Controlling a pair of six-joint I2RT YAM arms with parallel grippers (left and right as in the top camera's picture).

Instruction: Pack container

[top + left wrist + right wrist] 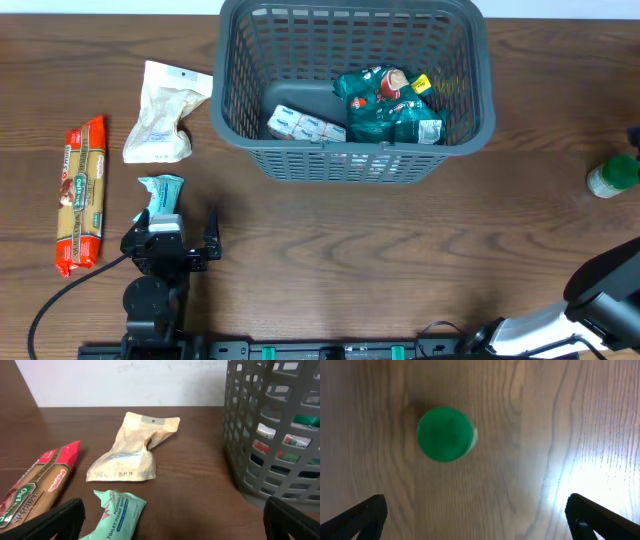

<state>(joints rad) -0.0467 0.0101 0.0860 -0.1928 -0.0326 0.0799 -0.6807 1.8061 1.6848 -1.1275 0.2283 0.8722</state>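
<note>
Grey plastic, slotted in a lattice with rounded corners and a thick rim, the basket (352,165) stands on the wood-grain tabletop (400,260). It is ahead and to the right of the left hand (176,222), well apart from it. On its solid floor lie crinkly teal packets (385,105) and small white packs (300,125). The left hand is spread wide and holds nothing. Just ahead of it lies a soft mint tissue pack (117,512), farther ahead a crumpled beige paper pouch (135,450), and off to its left a long red spaghetti packet (35,485). The right hand (480,520) hangs wide and empty above a round green cap (444,434), slightly ahead of its fingertips.
</note>
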